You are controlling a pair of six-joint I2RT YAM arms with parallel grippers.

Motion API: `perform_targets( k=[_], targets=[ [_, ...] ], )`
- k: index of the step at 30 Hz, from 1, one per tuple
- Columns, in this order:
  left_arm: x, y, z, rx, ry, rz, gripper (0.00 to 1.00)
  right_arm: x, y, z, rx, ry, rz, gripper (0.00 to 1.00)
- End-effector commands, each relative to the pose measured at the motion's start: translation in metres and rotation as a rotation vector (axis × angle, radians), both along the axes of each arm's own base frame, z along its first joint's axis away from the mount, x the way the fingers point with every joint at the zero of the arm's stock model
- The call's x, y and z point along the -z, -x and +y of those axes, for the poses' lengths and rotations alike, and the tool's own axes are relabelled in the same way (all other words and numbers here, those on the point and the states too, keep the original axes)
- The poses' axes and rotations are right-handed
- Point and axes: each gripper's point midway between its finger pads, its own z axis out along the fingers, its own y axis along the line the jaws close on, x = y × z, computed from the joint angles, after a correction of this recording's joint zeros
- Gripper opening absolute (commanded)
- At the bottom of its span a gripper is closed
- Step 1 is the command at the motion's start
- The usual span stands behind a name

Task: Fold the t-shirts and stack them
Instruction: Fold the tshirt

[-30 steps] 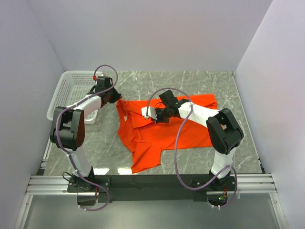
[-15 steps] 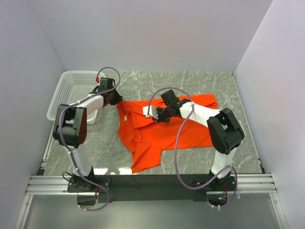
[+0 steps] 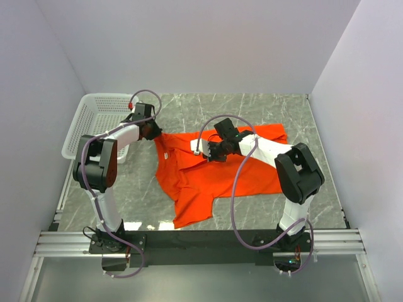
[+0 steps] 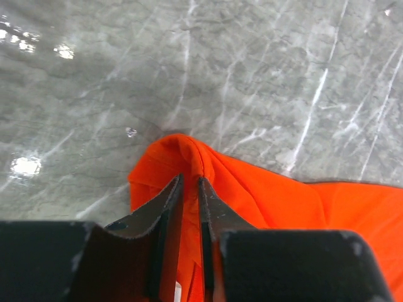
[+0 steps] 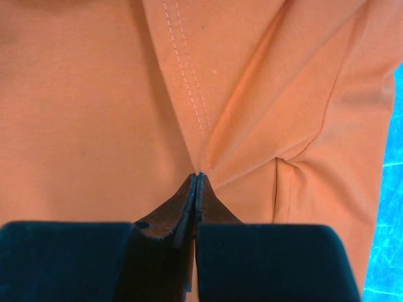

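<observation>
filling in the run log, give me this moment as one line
left gripper: slightly open at t-shirt edge | right gripper: shut on t-shirt mid-cloth | t-shirt: unfolded, rumpled on table | basket: far left

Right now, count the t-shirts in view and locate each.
1: the t-shirt lies mid-table, left gripper slightly open at its far-left corner, right gripper pinching its middle; others may hide beneath.

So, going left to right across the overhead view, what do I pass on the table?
white mesh basket → left claw, slightly open at the t-shirt's left corner → right claw, pinching cloth further in. The t-shirt spreads under both claws, so it gets no slot of its own.
</observation>
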Motion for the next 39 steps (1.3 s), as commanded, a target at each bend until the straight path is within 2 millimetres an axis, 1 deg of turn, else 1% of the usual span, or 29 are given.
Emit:
perform_targets(
  k=[1, 3, 5, 14, 17, 23, 25, 32, 35, 37, 38, 39],
  targets=[
    [-0.014, -0.01, 0.004, -0.009, -0.042, -0.043, 0.21, -0.022, -0.003, 0.003, 0.005, -0.048, -0.034, 0.01],
    [-0.015, -0.011, 0.006, -0.011, -0.053, -0.042, 0.21, -0.021, -0.003, 0.003, 0.003, -0.047, -0.031, 0.01],
    [-0.012, -0.012, 0.006, -0.009, -0.058, -0.033, 0.21, -0.021, -0.003, 0.003, 0.005, -0.047, -0.031, 0.01],
    [-0.002, -0.018, -0.001, 0.007, -0.042, -0.018, 0.21, -0.022, -0.003, 0.003, 0.007, -0.048, -0.031, 0.01],
    [-0.005, -0.022, -0.003, 0.008, -0.038, -0.027, 0.21, -0.021, -0.003, 0.003, 0.007, -0.044, -0.028, 0.01],
    [-0.022, -0.023, -0.003, -0.005, -0.029, -0.082, 0.22, -0.021, -0.004, 0.004, 0.009, -0.045, -0.026, 0.01],
    [-0.024, -0.022, -0.003, -0.003, -0.023, -0.088, 0.22, -0.021, -0.004, 0.004, 0.009, -0.044, -0.024, 0.01],
    [-0.011, -0.023, -0.003, -0.002, -0.033, -0.051, 0.23, -0.022, -0.004, 0.005, 0.009, -0.046, -0.024, 0.02],
    [-0.011, -0.022, -0.004, 0.002, -0.026, -0.053, 0.24, -0.022, -0.005, 0.005, 0.01, -0.046, -0.026, 0.02],
    [-0.016, -0.024, -0.006, 0.004, -0.017, -0.073, 0.24, -0.021, -0.004, 0.005, 0.009, -0.044, -0.023, 0.01],
    [-0.017, -0.022, -0.007, 0.009, -0.015, -0.079, 0.29, -0.021, -0.004, 0.006, 0.007, -0.044, -0.023, 0.02],
    [-0.026, -0.024, -0.007, 0.008, -0.006, -0.105, 0.3, -0.021, -0.004, 0.006, 0.008, -0.045, -0.022, 0.02]
  ],
)
